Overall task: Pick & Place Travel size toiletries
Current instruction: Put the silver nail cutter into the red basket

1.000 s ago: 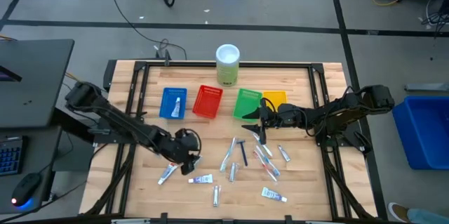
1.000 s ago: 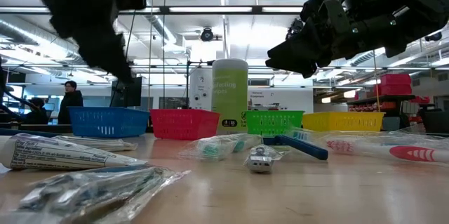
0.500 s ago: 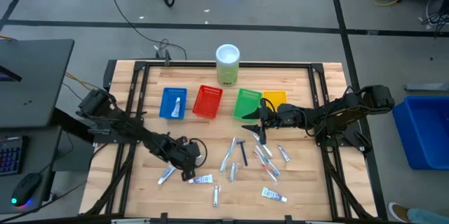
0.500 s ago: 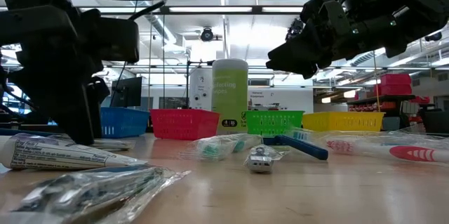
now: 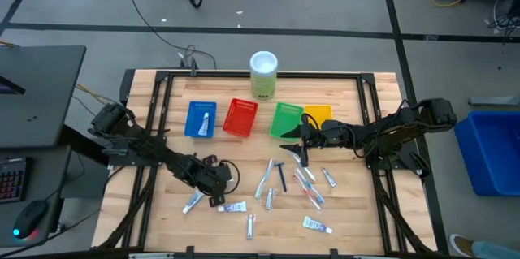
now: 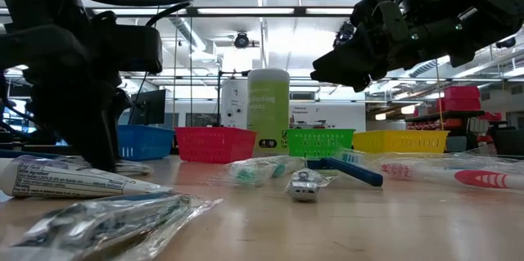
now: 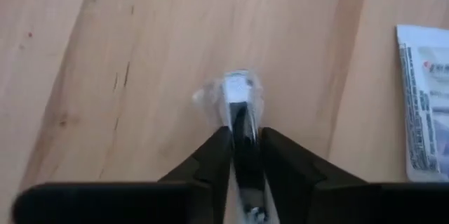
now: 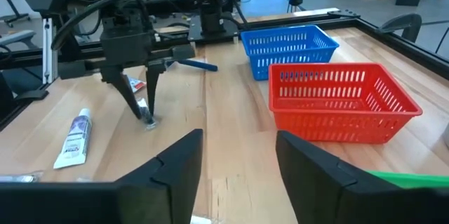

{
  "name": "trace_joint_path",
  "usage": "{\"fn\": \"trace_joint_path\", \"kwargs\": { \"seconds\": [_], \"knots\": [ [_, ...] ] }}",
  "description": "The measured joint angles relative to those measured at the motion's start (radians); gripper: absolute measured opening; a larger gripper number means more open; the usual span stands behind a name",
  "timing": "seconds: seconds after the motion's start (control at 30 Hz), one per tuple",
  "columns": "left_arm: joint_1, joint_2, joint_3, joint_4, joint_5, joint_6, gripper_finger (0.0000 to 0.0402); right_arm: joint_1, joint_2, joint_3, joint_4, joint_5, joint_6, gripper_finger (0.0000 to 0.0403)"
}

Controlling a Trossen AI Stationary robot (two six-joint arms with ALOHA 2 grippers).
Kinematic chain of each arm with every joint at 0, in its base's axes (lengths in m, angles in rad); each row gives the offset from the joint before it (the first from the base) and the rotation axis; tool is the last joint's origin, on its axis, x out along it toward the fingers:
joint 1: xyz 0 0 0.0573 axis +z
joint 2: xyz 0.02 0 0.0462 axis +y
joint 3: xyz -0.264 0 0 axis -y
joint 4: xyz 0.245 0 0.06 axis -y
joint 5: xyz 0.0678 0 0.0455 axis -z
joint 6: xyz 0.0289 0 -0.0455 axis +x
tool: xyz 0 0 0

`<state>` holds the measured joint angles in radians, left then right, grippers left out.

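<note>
Several small toiletries lie flat on the wooden table: white tubes (image 5: 234,207), wrapped toothbrushes (image 5: 309,187) and a dark razor stick (image 5: 282,176). One white tube lies in the blue tray (image 5: 190,121). My left gripper (image 5: 216,196) stands low over the table's near left part, pointing down, shut on a small silver nail clipper in clear wrap (image 7: 238,104). In the high view the gripper hides that clipper. My right gripper (image 5: 294,141) hangs open above the table beside the green tray (image 5: 286,119), touching nothing. My left gripper pinches the wrapped silver nail clipper between its two fingers (image 7: 217,147), just behind its end. It comes from above, pointing down, with the fingers on either side of it. The clipper lies on the table.
Blue, red (image 5: 240,118), green and yellow (image 5: 318,114) trays stand in a row across the table's middle. A pale green cylinder with a white top (image 5: 263,74) stands at the far edge. An unwrapped tube (image 5: 193,203) lies close to my left gripper.
My left gripper has come down from above to the tabletop, shifting slightly toward the near edge, and is still moving there. My right arm has kept still.
</note>
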<state>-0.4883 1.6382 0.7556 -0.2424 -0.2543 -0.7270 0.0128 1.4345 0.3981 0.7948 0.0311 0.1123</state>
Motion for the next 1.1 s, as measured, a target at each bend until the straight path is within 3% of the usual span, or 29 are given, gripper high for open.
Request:
{"fn": "trace_joint_path", "kwargs": {
  "seconds": [0.2,0.37,0.53,0.77,1.1],
  "knots": [
    [0.053,-0.050,0.034,-0.028,-0.057,-0.025,0.0048,0.000,0.000,0.000,-0.003,0.000,0.000,0.0196],
    [0.138,-0.139,0.111,-0.150,-0.215,-0.015,0.0056,0.000,0.000,0.000,-0.007,0.000,0.000,0.0189],
    [0.262,-0.200,0.179,-0.162,-0.312,0.134,0.0052,0.000,0.000,0.000,-0.007,0.000,0.000,0.0184],
    [0.460,-0.179,0.208,-0.107,-0.300,0.266,0.0058,0.000,0.000,0.000,-0.006,0.000,0.000,0.0191],
    [0.665,-0.037,0.210,-0.069,-0.201,0.285,0.0058,0.000,0.001,-0.001,-0.026,0.002,0.000,0.0202]
  ]
}}
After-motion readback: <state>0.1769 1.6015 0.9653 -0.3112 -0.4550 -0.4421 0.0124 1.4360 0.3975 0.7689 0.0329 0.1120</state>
